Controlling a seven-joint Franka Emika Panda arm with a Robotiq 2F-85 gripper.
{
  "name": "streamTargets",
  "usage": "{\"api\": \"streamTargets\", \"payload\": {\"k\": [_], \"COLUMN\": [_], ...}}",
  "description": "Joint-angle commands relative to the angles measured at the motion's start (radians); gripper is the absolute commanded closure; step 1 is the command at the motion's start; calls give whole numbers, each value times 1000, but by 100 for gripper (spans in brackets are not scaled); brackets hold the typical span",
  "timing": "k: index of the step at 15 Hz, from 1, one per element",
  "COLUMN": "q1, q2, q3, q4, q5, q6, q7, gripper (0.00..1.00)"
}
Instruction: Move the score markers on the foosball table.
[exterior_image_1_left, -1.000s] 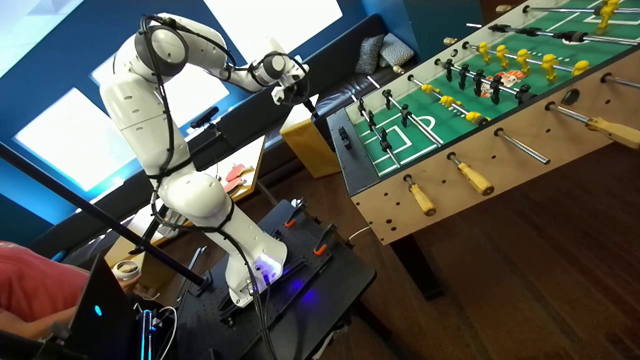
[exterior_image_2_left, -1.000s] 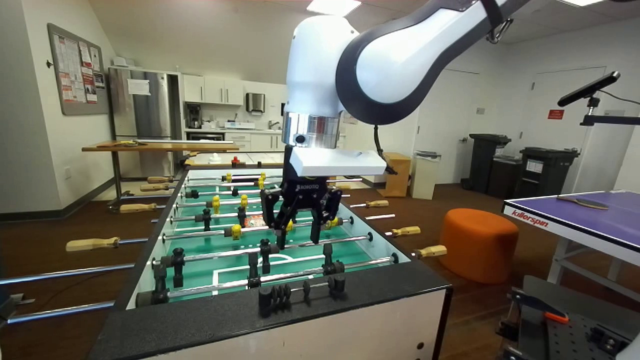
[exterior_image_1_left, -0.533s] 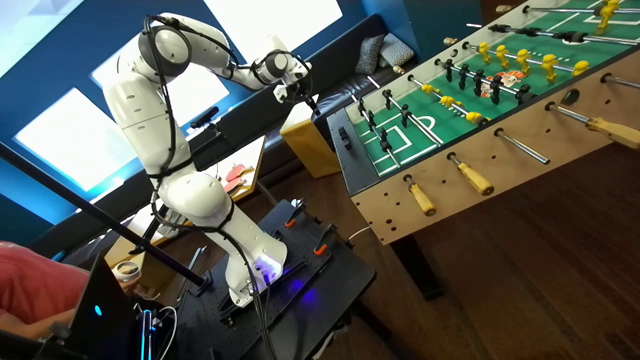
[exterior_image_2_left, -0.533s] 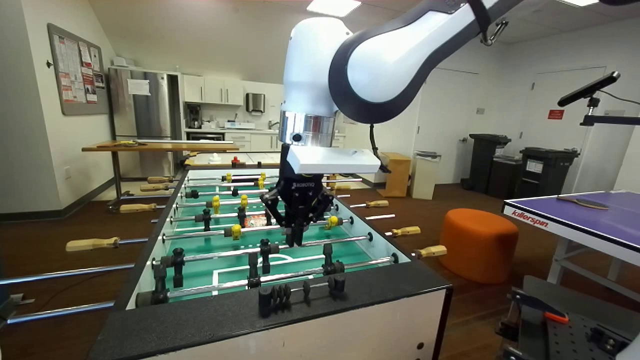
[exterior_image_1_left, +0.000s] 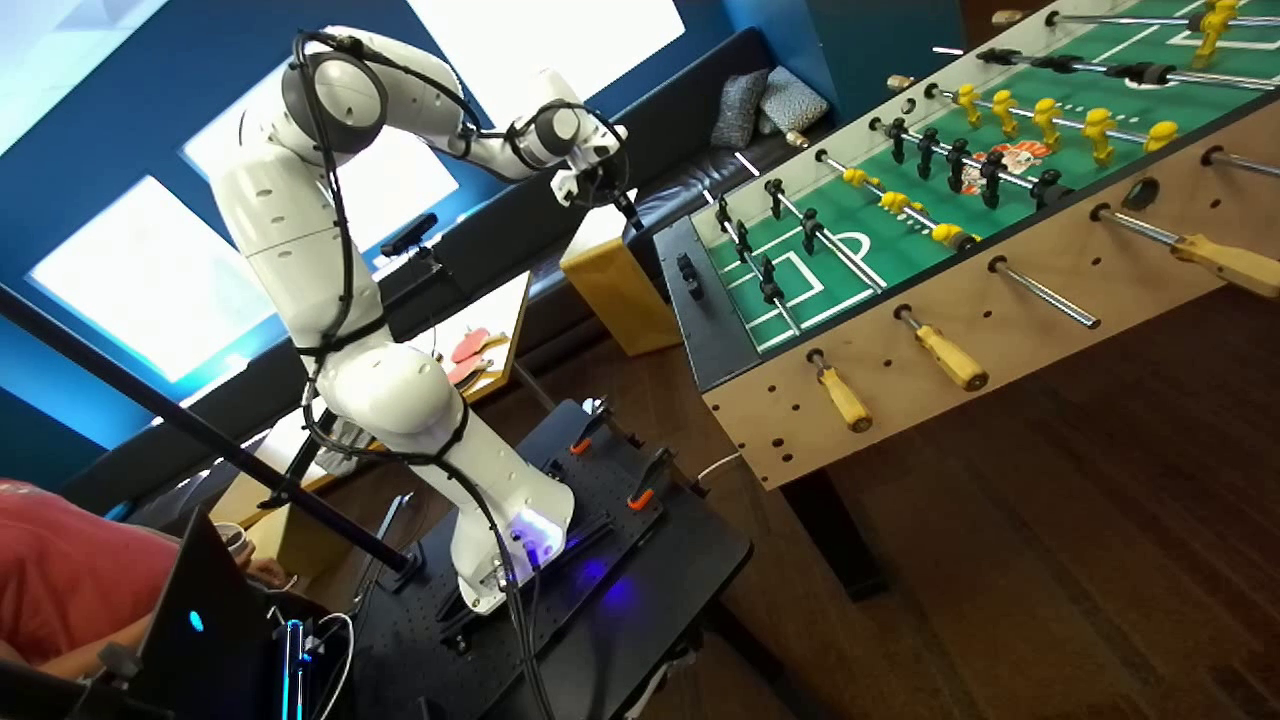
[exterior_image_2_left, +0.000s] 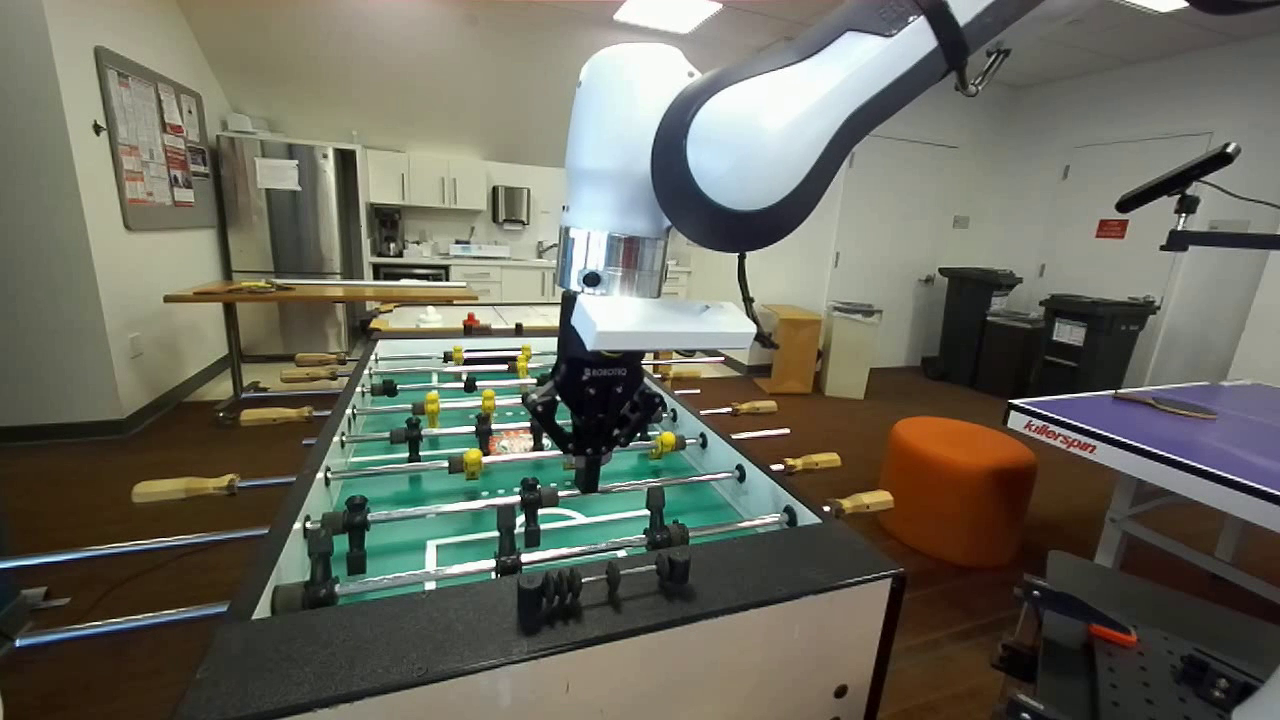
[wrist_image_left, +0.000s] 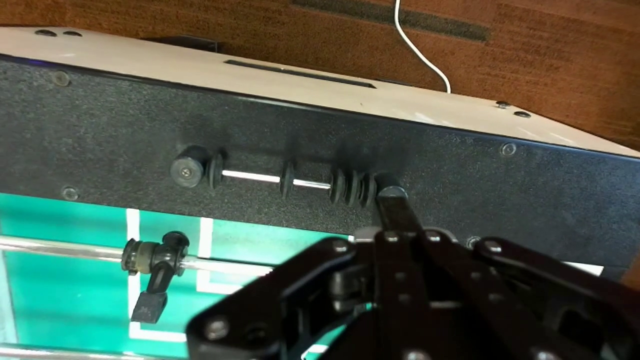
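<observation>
The foosball table (exterior_image_2_left: 400, 650) shows its black end ledge in both exterior views and the wrist view. Its score markers are black discs on a thin metal rod between two black end posts. In the wrist view several score markers (wrist_image_left: 351, 187) cluster by the right post, a lone disc (wrist_image_left: 286, 179) sits mid-rod, and another disc (wrist_image_left: 215, 170) rests by the left post. My gripper (exterior_image_2_left: 588, 485) hangs above the table, apart from the markers, fingers together with nothing held. In the wrist view the fingertips (wrist_image_left: 397, 215) overlap the lower edge of the right post.
Metal player rods with black figures (wrist_image_left: 162, 275) cross the green playfield beside the ledge. Wooden handles (exterior_image_1_left: 845, 398) stick out from the table's side. An orange stool (exterior_image_2_left: 958, 490) and a purple ping-pong table (exterior_image_2_left: 1180, 430) stand nearby. A person (exterior_image_1_left: 80, 570) sits behind a laptop.
My gripper has gone from open to shut. It has moved slightly toward the foosball table in an exterior view. The score markers look unmoved; the person has shifted a little.
</observation>
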Motion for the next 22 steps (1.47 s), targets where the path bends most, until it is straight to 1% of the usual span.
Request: {"api": "streamTargets", "payload": {"k": [1,7,10,22], "q1": [5,13,15,13], "q2": [49,122,153,244], "q3": [-24,-43,-43,-47], "q4": [21,30,36,73], "q5": [31,53,68,159], "q6": [49,164,201,267], "q7": [-35,-65,-87,-202], "gripper": [100,100,100,100]}}
